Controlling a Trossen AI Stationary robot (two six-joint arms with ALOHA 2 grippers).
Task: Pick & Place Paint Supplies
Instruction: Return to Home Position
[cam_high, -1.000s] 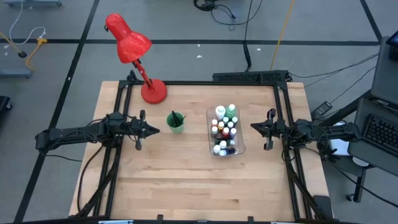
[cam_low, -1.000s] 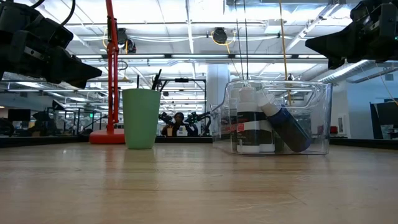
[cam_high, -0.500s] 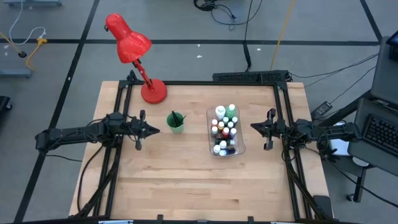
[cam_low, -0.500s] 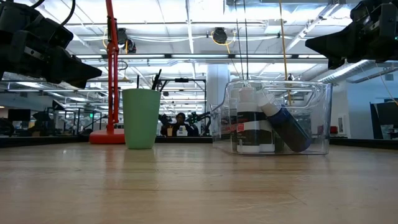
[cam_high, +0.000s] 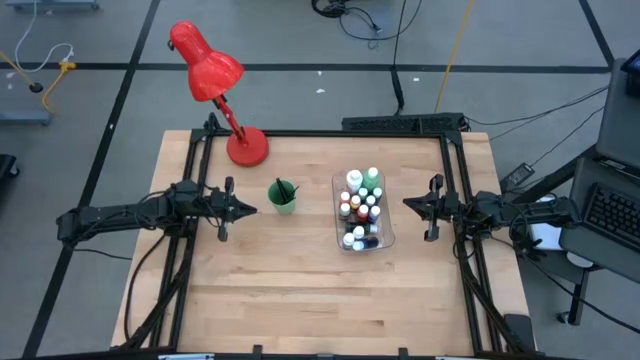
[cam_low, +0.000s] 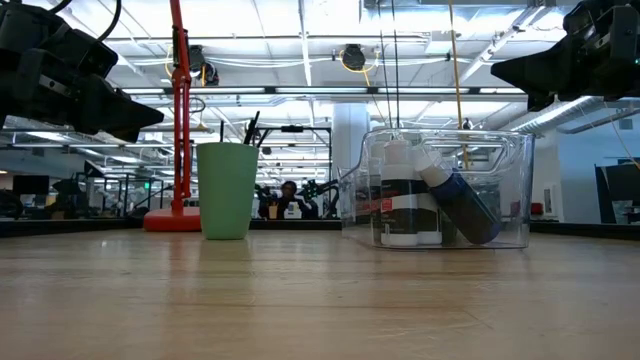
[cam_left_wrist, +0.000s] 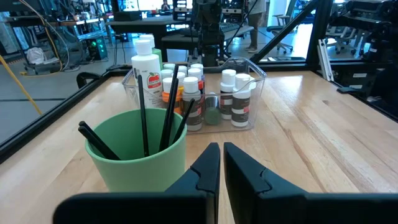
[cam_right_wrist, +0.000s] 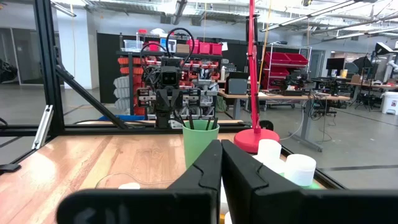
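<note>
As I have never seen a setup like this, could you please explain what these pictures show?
This is a robot with two dark arms at a wooden table, each ending in a two-finger claw. One picture looks straight down, one looks level across the tabletop, and two come from cameras on the arms' wrists. From above, the left claw hangs at the table's left side and the right claw at its right; both are shut and hold nothing. Between them stand a green cup with dark brushes in it and a clear bin full of small white-capped paint bottles. A red desk lamp stands near one corner.
</note>
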